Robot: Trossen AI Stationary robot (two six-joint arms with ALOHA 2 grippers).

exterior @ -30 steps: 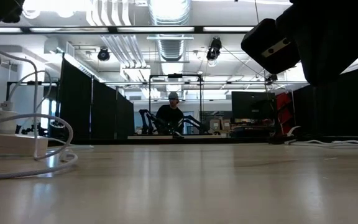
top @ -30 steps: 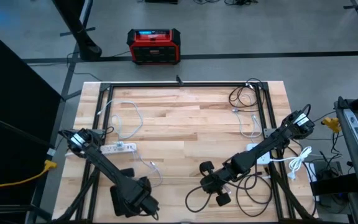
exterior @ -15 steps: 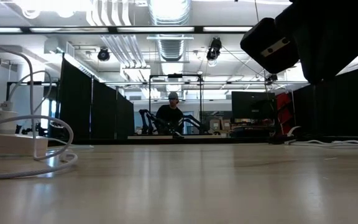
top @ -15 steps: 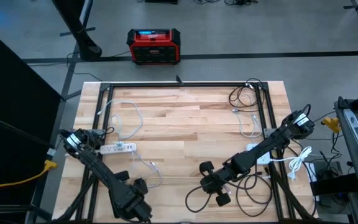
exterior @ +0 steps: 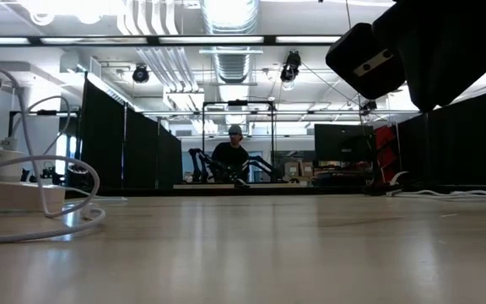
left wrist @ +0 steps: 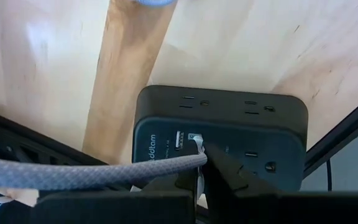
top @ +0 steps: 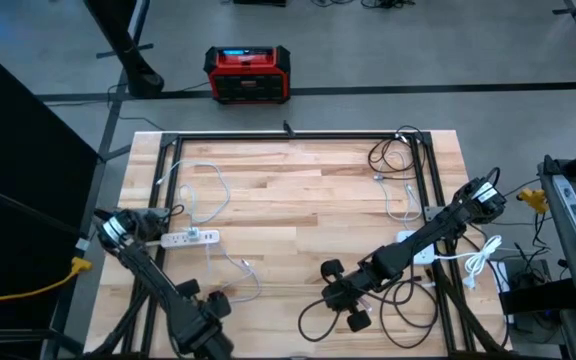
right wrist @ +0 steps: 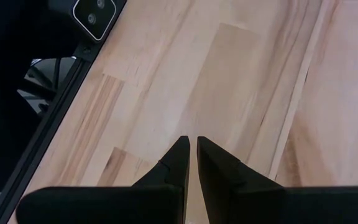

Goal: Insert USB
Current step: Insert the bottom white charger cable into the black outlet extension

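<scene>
The USB plug (left wrist: 196,138) is still in the air above the black power block at the table's (top: 298,190) near-left edge, clamped in the left gripper (left wrist: 199,171), while the right gripper (right wrist: 191,163) hovers pinched shut over bare wood.

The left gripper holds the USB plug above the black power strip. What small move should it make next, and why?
Probably a short move to line the plug up with the port, before lowering and pushing. The left gripper pinches the USB plug, whose tip is still in the air above the black power strip, not in a USB port. The right gripper waits over bare wood.
</scene>
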